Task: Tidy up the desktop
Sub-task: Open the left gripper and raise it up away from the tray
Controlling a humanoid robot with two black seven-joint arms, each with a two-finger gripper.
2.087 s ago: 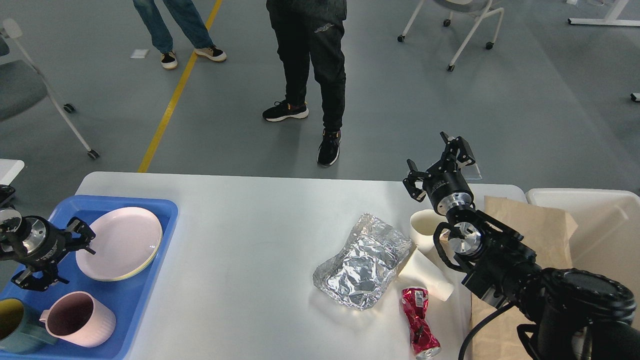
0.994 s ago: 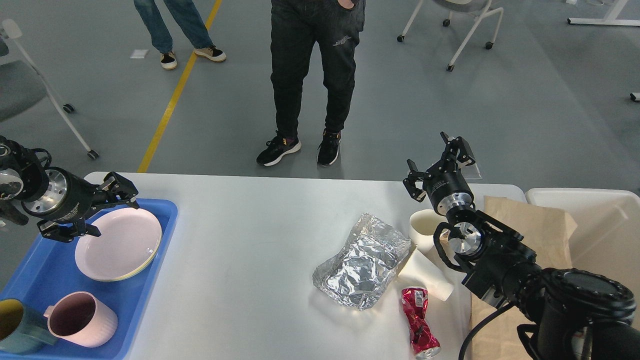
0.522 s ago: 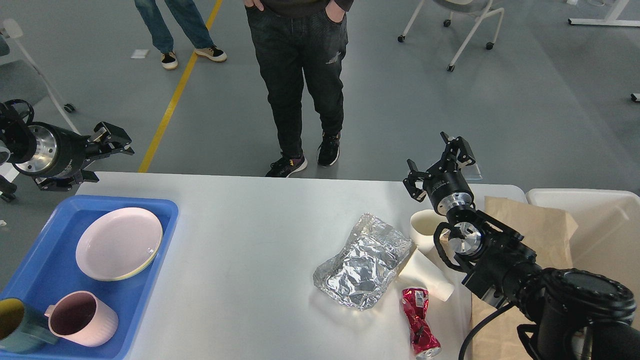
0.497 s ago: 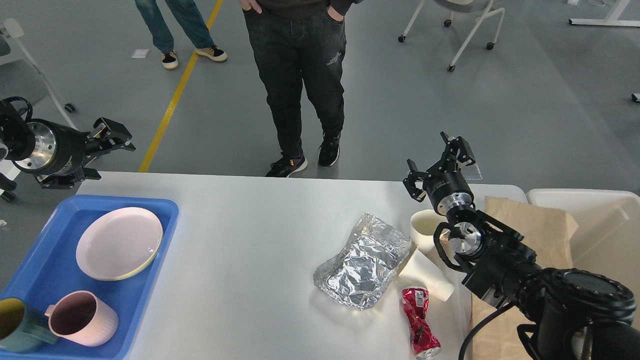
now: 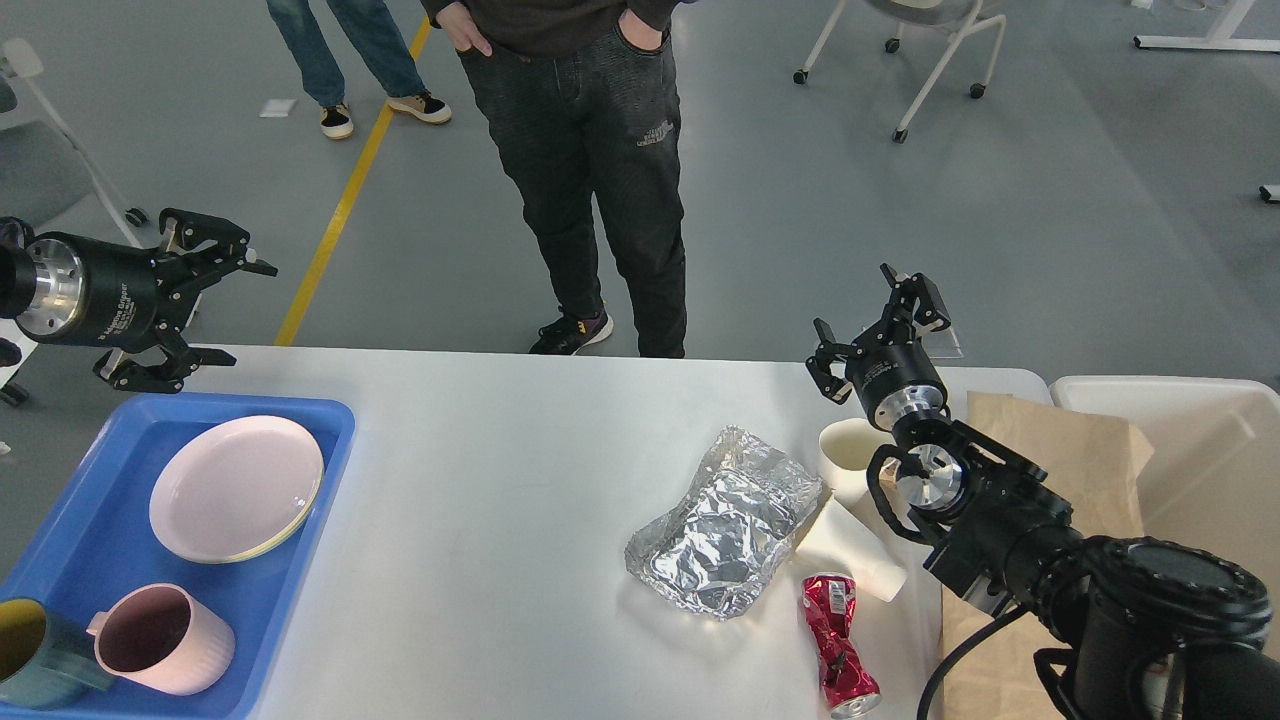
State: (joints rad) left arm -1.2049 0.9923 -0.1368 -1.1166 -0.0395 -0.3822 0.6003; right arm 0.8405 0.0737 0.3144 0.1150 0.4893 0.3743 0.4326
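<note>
Left gripper: jaws spread wide, nothing between them, held in the air above the far left corner of the desk, just beyond the blue tray. Right gripper: jaws also parted and empty, raised over the far right part of the desk, above and behind a white paper cup.

The desk is a large white top with rounded corners, filling the middle of the head view. At its left end lies the blue tray, holding a pale pink plate, a pink mug nearer the viewer, and a teal mug at the lower left, partly cut off by the frame edge.

Right of centre lies a crumpled sheet of foil. A second white paper cup lies on its side, touching the foil's right edge; the upright cup stands just behind it. A crushed red can lies near the front edge, just beside the fallen cup. A brown paper bag rests at the right end, partly hidden by the right arm. A cream bin stands beside the desk on the right.

A person in dark trousers stands at the far edge.
</note>
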